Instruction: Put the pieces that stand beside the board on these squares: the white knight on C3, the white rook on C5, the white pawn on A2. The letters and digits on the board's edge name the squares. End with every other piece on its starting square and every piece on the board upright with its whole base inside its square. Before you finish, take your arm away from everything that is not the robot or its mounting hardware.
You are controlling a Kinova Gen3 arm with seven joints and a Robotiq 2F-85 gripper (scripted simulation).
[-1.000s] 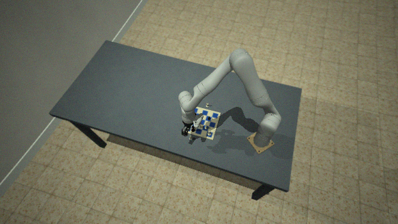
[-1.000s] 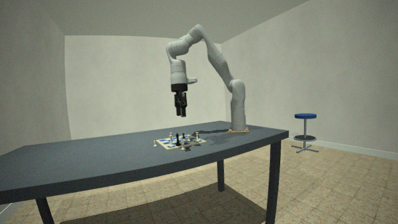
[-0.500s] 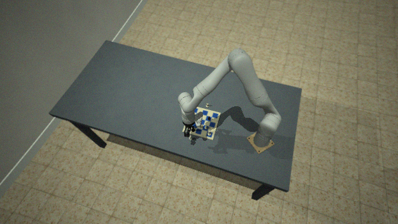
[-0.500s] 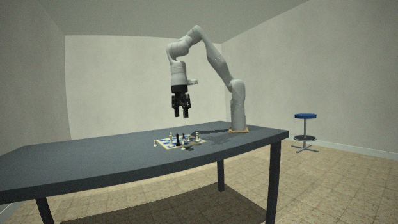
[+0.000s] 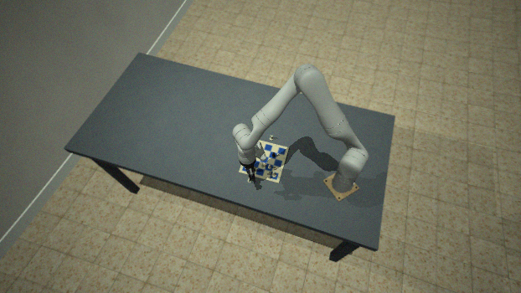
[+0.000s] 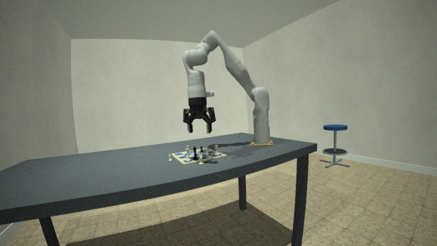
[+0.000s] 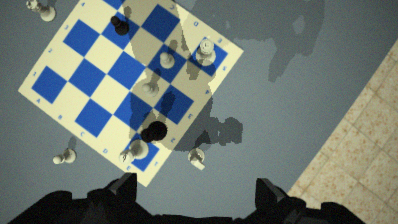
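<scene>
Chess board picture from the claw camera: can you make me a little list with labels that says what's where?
board: blue and cream chess board, lying on the dark table
white pieces on board: four, on the right half
black pieces on board: two, one near the top, one near the bottom
pieces beside board: three white, one off the lower right edge, one at lower left, one at top left
claw: claw open, empty, high above the board

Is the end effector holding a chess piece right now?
No, the end effector hangs open high above the board, with nothing between its fingers.
</scene>
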